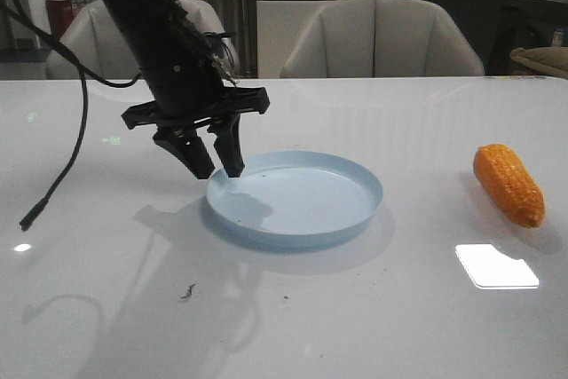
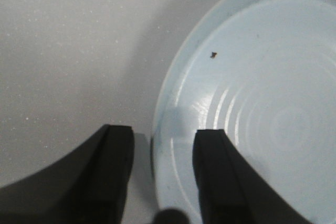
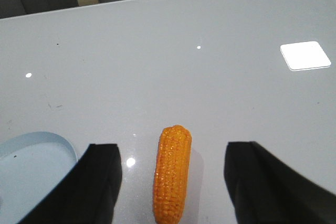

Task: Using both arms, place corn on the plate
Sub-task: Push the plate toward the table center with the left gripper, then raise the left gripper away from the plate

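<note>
The pale blue plate (image 1: pixel 302 200) lies in the middle of the white table. My left gripper (image 1: pixel 222 173) is down at the plate's left rim, open; in the left wrist view the gripper (image 2: pixel 165 132) has one finger inside the plate (image 2: pixel 262 103) and one outside, with the rim between them. The orange-yellow corn (image 1: pixel 508 184) lies on the table to the right of the plate, apart from it. My right arm does not show in the front view. In the right wrist view the right gripper (image 3: pixel 173 148) is open wide and hangs above the corn (image 3: pixel 172 177), which lies between the fingers; the plate's edge (image 3: pixel 31 161) shows beside it.
A black cable (image 1: pixel 62 175) hangs from the left arm to the table at the left. A small dark speck (image 1: pixel 188 291) lies in front of the plate, another inside the plate (image 2: pixel 213 54). A bright reflection (image 1: pixel 497 265) shines below the corn. Chairs stand beyond the far edge.
</note>
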You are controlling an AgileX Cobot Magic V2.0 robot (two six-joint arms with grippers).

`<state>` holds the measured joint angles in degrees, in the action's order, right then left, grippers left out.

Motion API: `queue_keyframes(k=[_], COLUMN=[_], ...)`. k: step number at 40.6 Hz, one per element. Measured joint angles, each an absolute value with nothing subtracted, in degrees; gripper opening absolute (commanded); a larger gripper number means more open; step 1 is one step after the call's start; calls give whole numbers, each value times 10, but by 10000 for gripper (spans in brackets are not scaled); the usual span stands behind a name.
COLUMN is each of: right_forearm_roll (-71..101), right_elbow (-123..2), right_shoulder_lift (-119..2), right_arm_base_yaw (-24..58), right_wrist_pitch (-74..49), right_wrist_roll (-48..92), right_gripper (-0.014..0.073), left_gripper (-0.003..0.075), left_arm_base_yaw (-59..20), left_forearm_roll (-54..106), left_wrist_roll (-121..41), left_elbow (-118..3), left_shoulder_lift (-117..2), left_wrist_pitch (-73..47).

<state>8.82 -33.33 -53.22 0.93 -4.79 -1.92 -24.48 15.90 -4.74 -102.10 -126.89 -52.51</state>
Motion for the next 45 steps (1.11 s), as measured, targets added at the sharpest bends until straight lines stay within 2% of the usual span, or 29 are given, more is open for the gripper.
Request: queue_keyframes(k=[15,25,34,45], right_forearm_roll=[88,88,70,67], right_elbow=[-333,-376,-496,-629], right_shoulder_lift=[-532,-547,-668,-867], right_arm_base_yaw=[9,9,9,9], right_wrist_pitch=[-53,-132,-195,-272], right_wrist_roll=[-19,-19,-19,-19], right_gripper=[529,531,624,624], left_gripper=[430,430,430,430], left_arm_base_yaw=[-236,-209,-206,-206], left_forearm_roll=[63,11,-38,-40], left_wrist_roll=[-47,-47,-47,-47], left_elbow=[-1119,-1126,-956,-620], left_shoulder_lift=[-1246,-1120,-922,-688], left_wrist_pitch=[-565,-526,-404,-252])
